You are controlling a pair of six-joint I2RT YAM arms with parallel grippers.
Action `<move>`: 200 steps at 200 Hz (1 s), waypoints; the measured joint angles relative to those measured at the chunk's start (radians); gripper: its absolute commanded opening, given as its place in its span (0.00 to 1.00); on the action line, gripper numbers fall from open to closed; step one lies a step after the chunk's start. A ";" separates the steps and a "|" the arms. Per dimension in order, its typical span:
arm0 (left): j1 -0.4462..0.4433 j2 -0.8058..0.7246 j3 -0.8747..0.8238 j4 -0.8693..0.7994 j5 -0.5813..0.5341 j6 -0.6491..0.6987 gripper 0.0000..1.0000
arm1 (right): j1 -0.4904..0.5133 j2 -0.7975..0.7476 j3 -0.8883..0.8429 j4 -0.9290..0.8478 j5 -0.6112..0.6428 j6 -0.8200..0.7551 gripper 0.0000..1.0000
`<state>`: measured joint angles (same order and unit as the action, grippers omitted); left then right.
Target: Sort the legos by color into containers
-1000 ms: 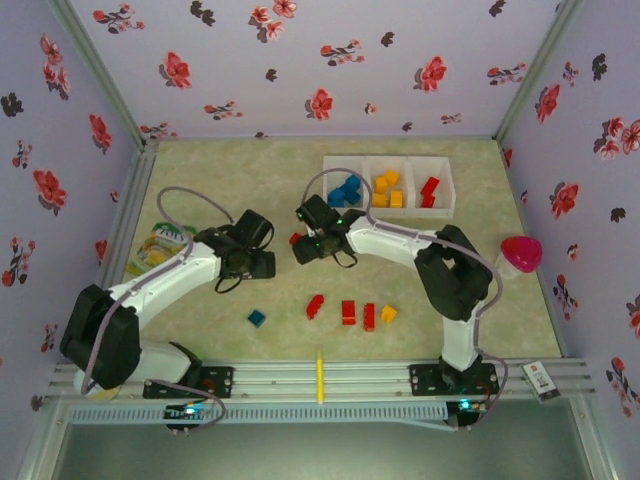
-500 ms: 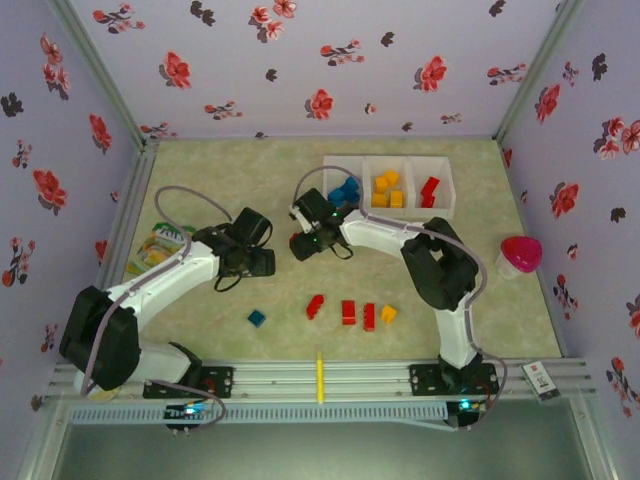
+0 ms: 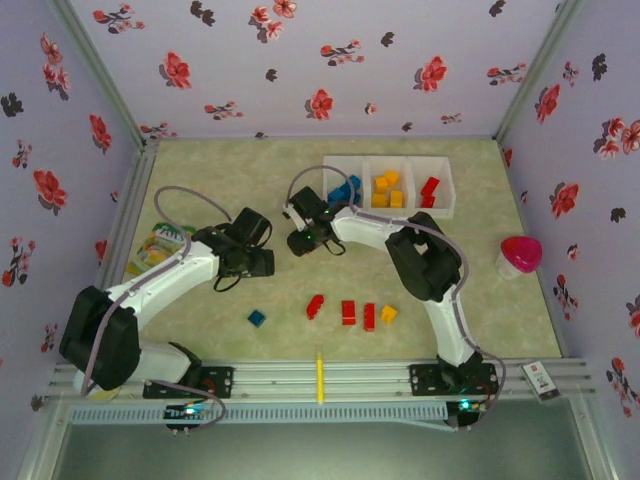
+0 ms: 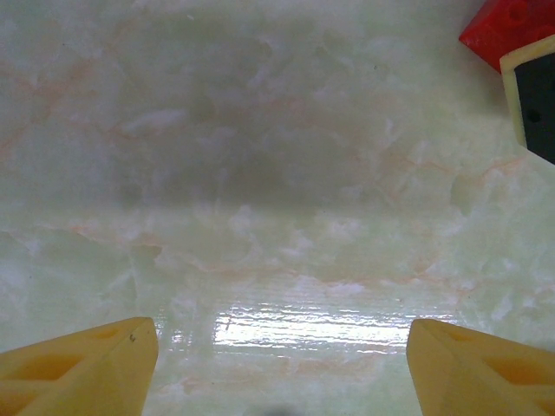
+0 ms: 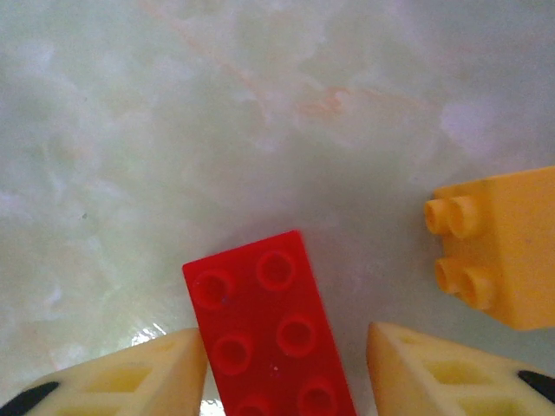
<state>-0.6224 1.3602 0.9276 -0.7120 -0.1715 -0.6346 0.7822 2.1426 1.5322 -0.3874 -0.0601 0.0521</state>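
Legos [image 3: 348, 312] partly sorted: five loose in a row at the near side of the table [image 3: 230, 170], more already binned.

Farthest left, left gripper [image 3: 262, 263]: unmoved over the last second, low over bare table, jaws wide, nothing between the fingers [image 4: 78, 364].

Just right of it, right gripper [image 3: 303, 243]: edged slightly left and away from the bases, elbow swung inward, now lowered over the red brick [image 5: 269, 334], exposed beside it a second ago and covered from above at present. Seen from the right wrist: brick flat on the table, studs up, straddled closely, one pad [image 5: 130, 373] at or almost at its side, a sliver of table by the other. Narrow stance, then, but cannot tell whether actually pinched. Orange-yellow brick [image 5: 494, 251] just to the right, clear of the fingers.

Reads as a pick begun, not finished: close fully, lift, carry.

Farther right, containers [image 3: 410, 212]: blue in the left bin, orange-yellow in the middle, red in the right. Likely destination for this brick: right bin, well apart from the gripper, past the other two. Worth watching for the neighbour getting nudged on the lift.
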 measured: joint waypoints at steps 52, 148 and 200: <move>0.000 0.000 0.000 0.000 0.000 0.000 0.75 | -0.006 0.003 0.001 -0.001 0.001 -0.001 0.34; 0.001 0.000 0.060 0.043 0.026 0.024 0.76 | -0.064 -0.168 -0.076 -0.047 -0.009 0.024 0.28; 0.001 0.097 0.256 0.175 0.096 0.109 0.76 | -0.199 -0.397 -0.137 -0.093 -0.003 0.070 0.28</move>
<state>-0.6216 1.4570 1.1835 -0.5373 -0.0753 -0.5255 0.5831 1.7451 1.3949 -0.4801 -0.0635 0.1219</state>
